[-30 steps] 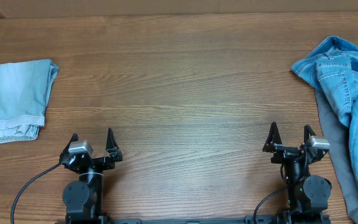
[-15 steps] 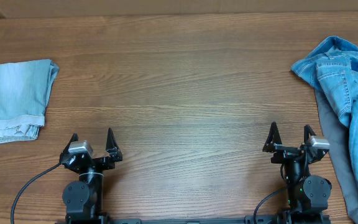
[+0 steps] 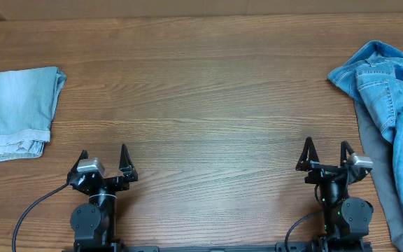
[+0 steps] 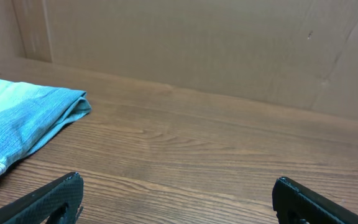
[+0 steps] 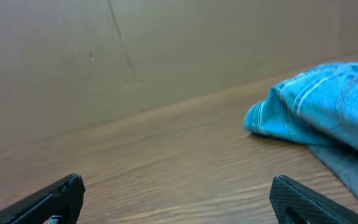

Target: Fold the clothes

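Observation:
A crumpled pile of clothes lies at the table's right edge: light-blue denim jeans on top of grey trousers. A folded pale denim piece rests at the far left. My left gripper stands open near the front edge, with nothing between its fingers. My right gripper is open and empty too, just left of the grey trousers.
The wooden table runs between the two cloth piles. A brown cardboard wall stands along the back edge. Black cables trail from the grippers at the front.

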{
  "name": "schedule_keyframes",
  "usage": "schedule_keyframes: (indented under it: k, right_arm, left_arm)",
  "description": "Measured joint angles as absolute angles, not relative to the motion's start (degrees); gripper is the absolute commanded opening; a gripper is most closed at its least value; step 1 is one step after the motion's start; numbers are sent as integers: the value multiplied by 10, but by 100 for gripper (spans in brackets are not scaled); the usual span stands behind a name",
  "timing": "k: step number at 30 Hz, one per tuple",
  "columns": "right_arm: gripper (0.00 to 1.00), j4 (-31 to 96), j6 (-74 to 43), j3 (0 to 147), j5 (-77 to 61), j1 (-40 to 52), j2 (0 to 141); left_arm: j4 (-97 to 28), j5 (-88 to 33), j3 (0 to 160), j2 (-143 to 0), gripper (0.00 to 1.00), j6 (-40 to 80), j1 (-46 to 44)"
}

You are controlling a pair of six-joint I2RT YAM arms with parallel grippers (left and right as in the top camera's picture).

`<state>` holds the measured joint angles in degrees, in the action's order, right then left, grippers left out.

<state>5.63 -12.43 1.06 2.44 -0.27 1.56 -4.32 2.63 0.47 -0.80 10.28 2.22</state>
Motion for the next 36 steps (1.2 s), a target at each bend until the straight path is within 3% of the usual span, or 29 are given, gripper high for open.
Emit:
schedule_keyframes:
  k: [3, 8, 13, 19, 23, 30, 36]
  right_arm:
    - [100, 103, -141, 57, 1, -3, 20]
    - [100, 233, -148, 316, 17, -3, 61]
    - [100, 391, -144, 573, 43, -3, 273]
    - [100, 650, -102, 900, 51, -4, 629]
    - [100, 758, -90, 1151, 47, -50, 840]
    - [100, 664, -51, 1191, -29, -272, 987]
    - [100, 611, -12, 1194, -60, -372, 1034]
  left_arm:
    - [-43, 26, 5, -8, 100, 103, 22]
    - [-43, 26, 5, -8, 100, 103, 22]
    - [-43, 26, 5, -9, 100, 103, 22]
    - [-43, 26, 5, -9, 100, 103, 22]
    - [-43, 26, 5, -10, 100, 103, 22]
    - [-43, 26, 5, -10, 100, 103, 22]
    - [-43, 26, 5, -10, 100, 103, 22]
